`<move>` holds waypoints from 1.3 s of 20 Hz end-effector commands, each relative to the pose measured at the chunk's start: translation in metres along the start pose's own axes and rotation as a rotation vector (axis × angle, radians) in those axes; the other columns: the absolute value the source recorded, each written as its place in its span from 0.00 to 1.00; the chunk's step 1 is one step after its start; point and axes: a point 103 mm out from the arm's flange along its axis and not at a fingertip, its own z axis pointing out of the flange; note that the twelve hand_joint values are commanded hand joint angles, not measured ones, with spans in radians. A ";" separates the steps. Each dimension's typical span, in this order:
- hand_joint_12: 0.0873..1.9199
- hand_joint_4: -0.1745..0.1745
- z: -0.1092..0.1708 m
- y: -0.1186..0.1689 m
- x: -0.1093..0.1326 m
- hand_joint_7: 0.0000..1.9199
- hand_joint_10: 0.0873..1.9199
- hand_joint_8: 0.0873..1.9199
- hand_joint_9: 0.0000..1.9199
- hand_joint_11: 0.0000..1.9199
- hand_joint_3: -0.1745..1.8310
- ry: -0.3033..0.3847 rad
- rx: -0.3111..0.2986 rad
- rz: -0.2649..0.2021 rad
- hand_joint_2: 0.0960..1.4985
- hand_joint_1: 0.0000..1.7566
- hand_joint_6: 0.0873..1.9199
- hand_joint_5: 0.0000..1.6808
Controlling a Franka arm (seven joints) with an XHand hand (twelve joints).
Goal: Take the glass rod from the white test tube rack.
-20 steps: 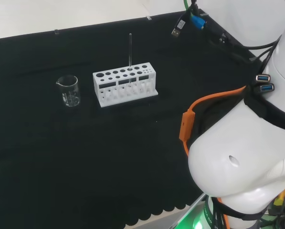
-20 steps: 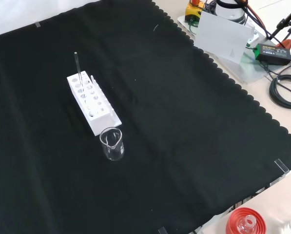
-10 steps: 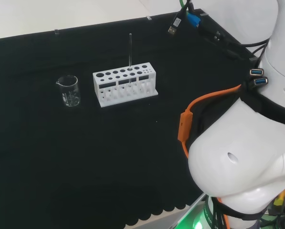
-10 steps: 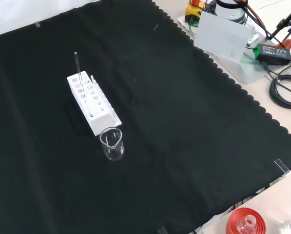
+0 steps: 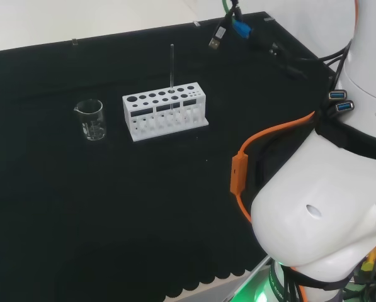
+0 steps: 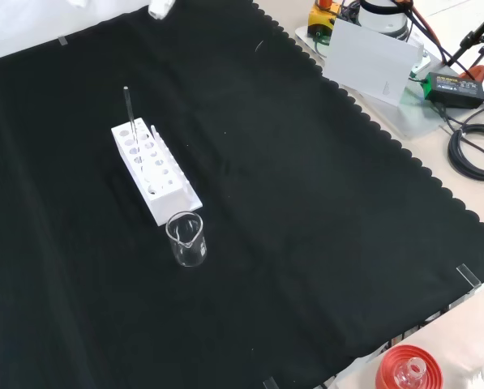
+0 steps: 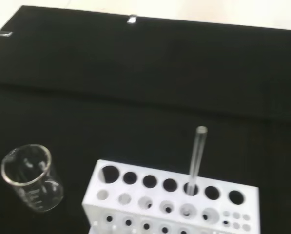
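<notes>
A thin clear glass rod [image 5: 171,63] stands upright in a back-row hole of the white test tube rack [image 5: 165,113], left of the arm's links in the head view. In the front view the rod [image 6: 128,109] rises from the far end of the rack [image 6: 154,174]. A small white part of the hand [image 6: 160,8] pokes in at that view's top edge, well beyond the rack and touching nothing. The wrist view looks down on the rod [image 7: 196,156] and the rack [image 7: 174,204] from some distance.
An empty glass beaker [image 5: 92,119] stands just left of the rack in the head view, nearer than the rack [image 6: 185,239] in the front view. A red ribbed stand [image 6: 408,369] with a flask sits off the cloth's near corner. Cables [image 6: 473,146] lie beyond the cloth's right edge.
The arm's links and dangling cables have shifted left in the head view, and a white part of the hand has entered the front view's top edge. Rod, rack and beaker have not moved.
</notes>
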 end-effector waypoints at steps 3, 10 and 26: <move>0.75 0.51 0.040 0.018 -0.035 0.11 0.44 0.38 0.15 0.08 0.31 0.037 0.049 -0.004 0.45 0.34 0.00 0.15; 0.75 0.51 0.053 0.023 -0.042 0.12 0.44 0.38 0.15 0.08 0.31 0.038 0.078 0.007 0.45 0.33 0.00 0.16; 0.74 0.47 0.091 0.033 -0.048 0.17 0.44 0.39 0.20 0.14 0.33 0.042 0.164 0.009 0.44 0.33 0.00 0.18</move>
